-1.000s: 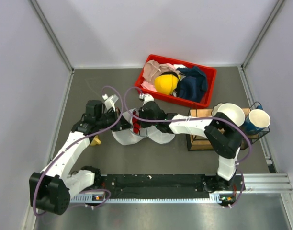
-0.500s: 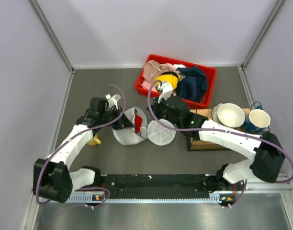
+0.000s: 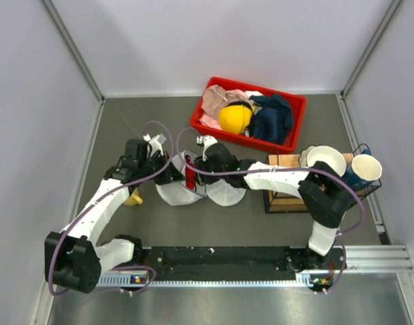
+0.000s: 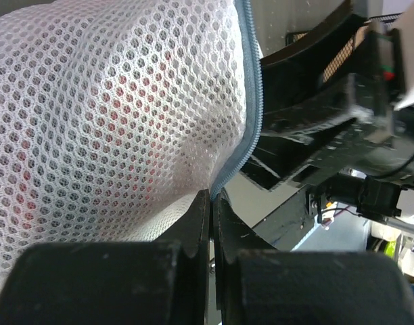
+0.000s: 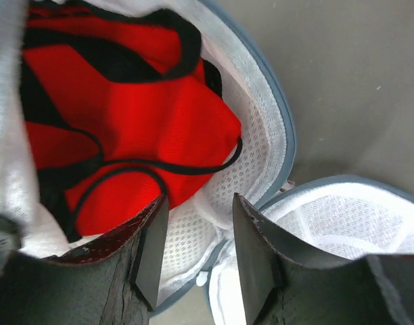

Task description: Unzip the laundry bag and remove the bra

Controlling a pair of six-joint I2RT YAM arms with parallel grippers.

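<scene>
Red bra lies in open half of laundry bag on surface, centre toward near edge. Left claw clamped on mesh rim beside zipper; right claw apart, just above bra. Best: drop onto bunched cup, not strap or mesh; left pinch anchors bag during lift.

A robotics lab is indicated: the grey table is enclosed by plain pale panels, and arms are bolted to a rail at bottom.
</scene>
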